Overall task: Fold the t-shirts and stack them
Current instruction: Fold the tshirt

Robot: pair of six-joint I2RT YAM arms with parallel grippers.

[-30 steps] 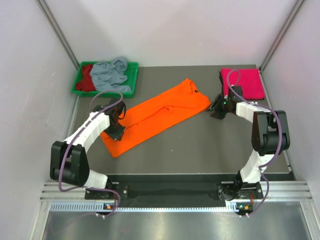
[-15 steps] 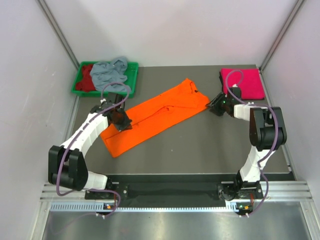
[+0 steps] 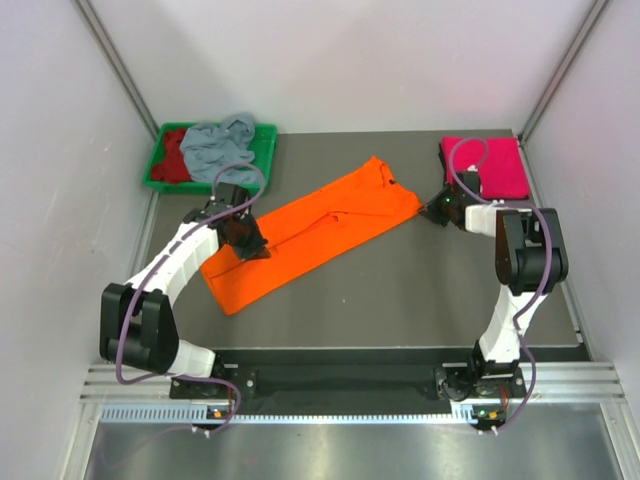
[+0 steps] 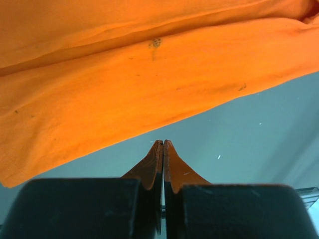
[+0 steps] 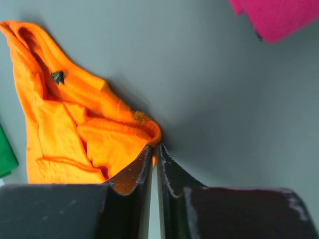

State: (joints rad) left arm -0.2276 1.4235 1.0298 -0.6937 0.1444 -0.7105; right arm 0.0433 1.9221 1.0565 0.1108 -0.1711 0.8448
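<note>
Centrally, orange t-shirt [image 3: 320, 235]: spread slantwise on grey table [image 3: 400, 290], lower left to upper right. Left gripper [image 3: 250, 245]: fingers pressed together, nothing seen between them, at the shirt's left portion. Right gripper [image 3: 432, 208]: jaws drawn to a slit, pinching the shirt's right end near the collar. Magenta t-shirt [image 3: 490, 165]: folded, upper right. Grey-blue t-shirt [image 3: 220, 148] and dark red t-shirt [image 3: 175, 160]: crumpled in green tray [image 3: 262, 160], upper left.
</note>
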